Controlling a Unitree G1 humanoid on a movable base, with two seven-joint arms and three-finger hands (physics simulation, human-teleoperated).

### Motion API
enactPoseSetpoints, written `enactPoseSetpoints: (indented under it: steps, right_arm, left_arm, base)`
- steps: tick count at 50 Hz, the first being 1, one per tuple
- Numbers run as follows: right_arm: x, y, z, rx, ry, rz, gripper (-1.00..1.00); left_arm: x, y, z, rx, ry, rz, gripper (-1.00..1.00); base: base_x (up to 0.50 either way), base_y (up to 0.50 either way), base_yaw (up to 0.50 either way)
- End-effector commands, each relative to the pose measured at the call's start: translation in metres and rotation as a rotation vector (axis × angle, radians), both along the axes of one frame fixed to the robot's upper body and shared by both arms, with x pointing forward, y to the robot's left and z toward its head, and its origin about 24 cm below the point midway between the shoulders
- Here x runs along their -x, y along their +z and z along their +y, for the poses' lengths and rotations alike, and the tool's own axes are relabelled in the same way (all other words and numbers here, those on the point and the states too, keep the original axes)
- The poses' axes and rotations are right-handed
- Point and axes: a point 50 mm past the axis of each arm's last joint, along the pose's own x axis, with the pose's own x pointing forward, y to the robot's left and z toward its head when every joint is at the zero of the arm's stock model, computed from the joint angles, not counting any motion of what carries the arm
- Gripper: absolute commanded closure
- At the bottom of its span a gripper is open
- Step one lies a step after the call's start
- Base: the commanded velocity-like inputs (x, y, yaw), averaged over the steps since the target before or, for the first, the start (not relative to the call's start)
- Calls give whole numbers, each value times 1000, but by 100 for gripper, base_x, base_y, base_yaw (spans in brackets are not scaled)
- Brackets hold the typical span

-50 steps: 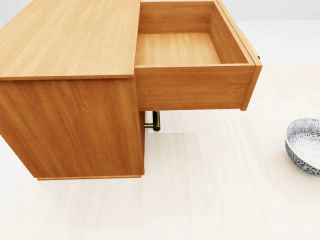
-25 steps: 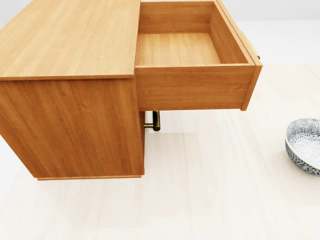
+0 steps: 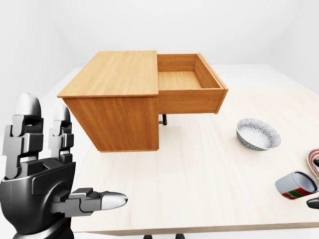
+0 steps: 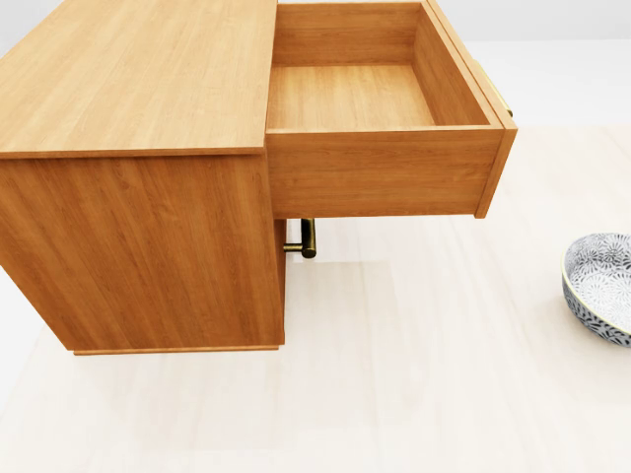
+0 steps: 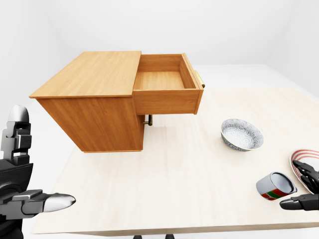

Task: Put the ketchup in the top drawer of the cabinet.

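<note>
Open top drawer (image 4: 350, 97) of the cabinet (image 3: 119, 102) awaits loading; no ketchup shows in any view.

Left hand (image 3: 42, 172) is raised, fingers spread, holding nothing; right hand (image 5: 305, 191) is cropped at the edge, its state indeterminate. Risk: reaching past the upright mug (image 5: 275, 186) and bowl (image 5: 241, 134) could knock them along the table (image 5: 189, 174).

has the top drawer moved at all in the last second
No. In the head view the open drawer sticks out just as far from the cabinet, and its corner sits the same way relative to the patterned bowl.
</note>
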Motion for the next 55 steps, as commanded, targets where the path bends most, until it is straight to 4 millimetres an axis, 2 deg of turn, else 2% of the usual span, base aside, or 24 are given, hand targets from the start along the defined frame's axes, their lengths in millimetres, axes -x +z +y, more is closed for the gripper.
enactPoseSetpoints:
  steps: [1, 13, 34, 44, 55]
  right_arm:
    - [-8, 1, -3, -10, 3, 38, -100]
    - [-7, -1, -6, -20, -4, 70, -100]
    - [-29, 1, 3, 8, 59, 103, -100]
    - [-24, -4, 0, -13, 37, 128, -100]
    - [-21, -18, 2, -64, 19, 173, -100]
  left_arm:
    - [0, 0, -2, -9, 2, 0, -100]
    - [0, -1, -3, -15, 2, 5, -100]
    - [0, -1, -2, -7, 2, 2, -100]
    - [0, -1, -3, -10, 2, 4, -100]
    - [-1, -1, -4, -16, 3, 4, -100]
  base:
    - [0, 0, 0]
    - [0, 0, 0]
    - [0, 0, 0]
    - [0, 0, 0]
    - [0, 0, 0]
